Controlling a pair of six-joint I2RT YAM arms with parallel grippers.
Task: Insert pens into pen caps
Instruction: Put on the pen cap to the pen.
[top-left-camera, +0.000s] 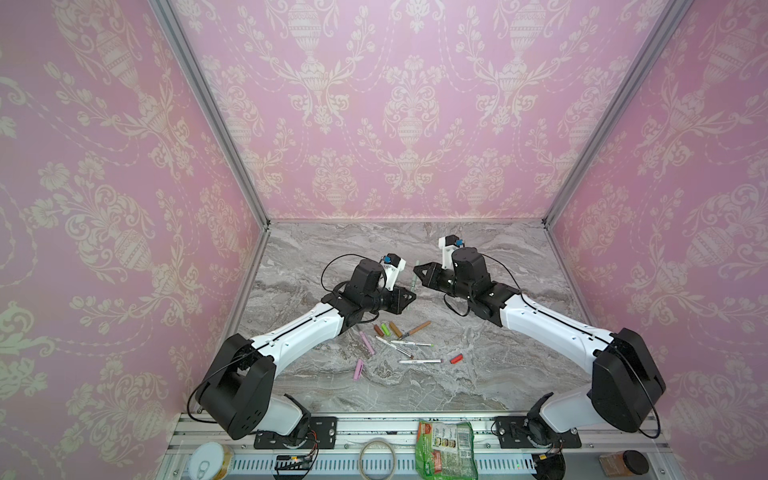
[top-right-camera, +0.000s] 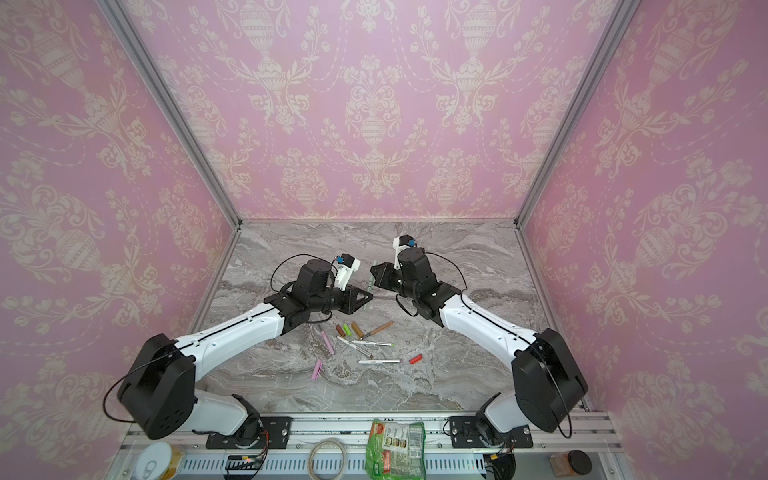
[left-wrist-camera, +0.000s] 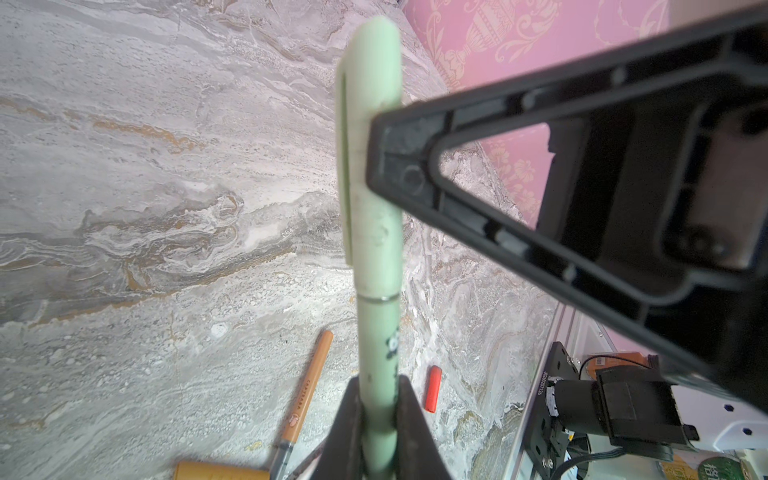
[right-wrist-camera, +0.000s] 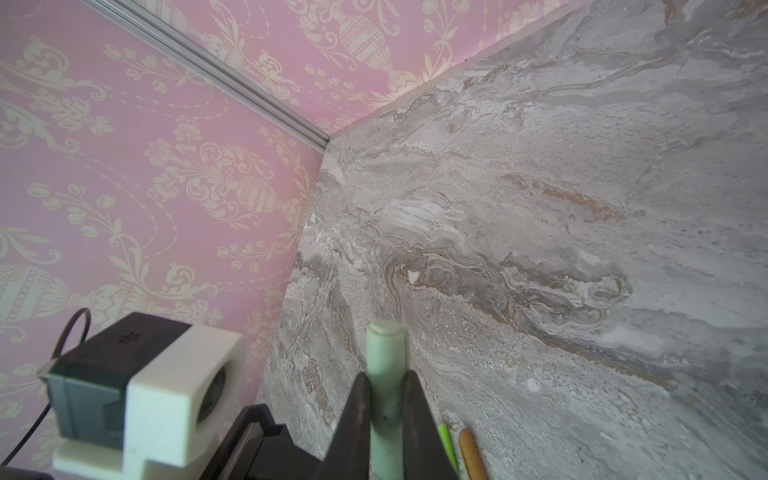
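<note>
Above the marbled grey table (top-left-camera: 478, 386), the left claw (left-wrist-camera: 380, 401) is clamped on the barrel of the pale green pen (left-wrist-camera: 379, 345), and the right claw (right-wrist-camera: 385, 378) is clamped on the pale green cap (left-wrist-camera: 365, 166), which sits over the pen's end. Lying loose on the table nearer the arm bases are a tan-brown pen (top-left-camera: 417, 328), a pink pen (top-left-camera: 367, 343), a white pen (top-left-camera: 415, 361) and a red cap (top-left-camera: 456, 358).

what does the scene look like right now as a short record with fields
left gripper: shut on pale green pen
right gripper: shut on pale green cap
cap state: on the pen's end, full seating unclear
height: both held above the table
loose on table: red cap, tan-brown pen, others
</note>
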